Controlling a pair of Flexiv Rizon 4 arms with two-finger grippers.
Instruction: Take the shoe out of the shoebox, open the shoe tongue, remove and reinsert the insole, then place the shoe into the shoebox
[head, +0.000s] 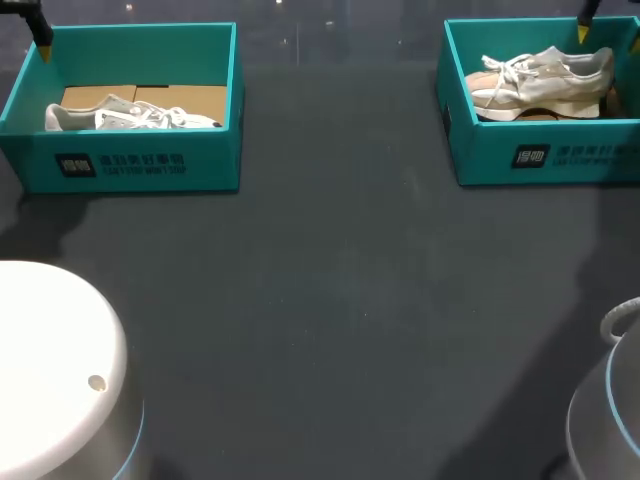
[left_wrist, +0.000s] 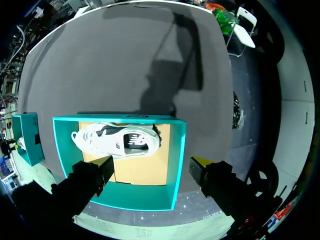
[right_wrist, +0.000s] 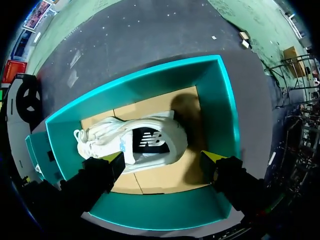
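Left pincer (left_wrist: 152, 167) hung wide open, empty, over a white sneaker (left_wrist: 100, 140) in a teal cardboard shoebox (left_wrist: 177, 150); right pincer (right_wrist: 164, 160) likewise over a cream sneaker (right_wrist: 172, 136).

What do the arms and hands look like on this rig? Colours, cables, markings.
Left hand and right hand: each two black blocky fingers with bright yellow tips. Left arm: glossy white rounded housing with a small round plug, silver band below with a blue edge. Right arm: silver-grey, blue-edged, with a white cable loop. No markings legible.
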